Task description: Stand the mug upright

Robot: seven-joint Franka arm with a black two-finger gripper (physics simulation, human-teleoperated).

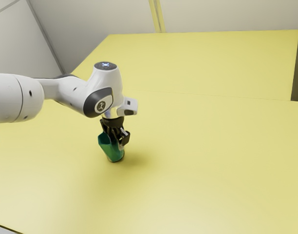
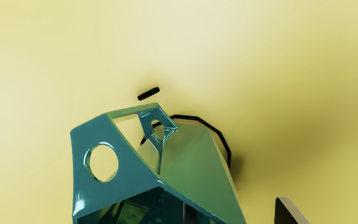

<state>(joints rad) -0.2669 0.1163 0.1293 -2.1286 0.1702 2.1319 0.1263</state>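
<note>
The gripper point(image 1: 119, 138) points down over the teal-green angular mug point(image 1: 110, 147), at the upper part of its side toward the exterior view's right. The mug's narrow base is down and its wide mouth up, with the body slanting toward the exterior view's left. In the wrist view, the gripper point(image 2: 240, 214) stands open astride the wall of the mug point(image 2: 194, 155): one finger is inside the mouth, the other outside with a gap to the wall. A handle with a round hole shows there. Whether the base lies flat is unclear.
A yellow table point(image 1: 212, 161) extends around the mug, with a dark shadow beside it. A short black strip point(image 2: 148, 93) shows near the handle. Pale walls rise behind the table, and a thin dark-edged object point(image 1: 4, 229) lies at the exterior view's lower left corner.
</note>
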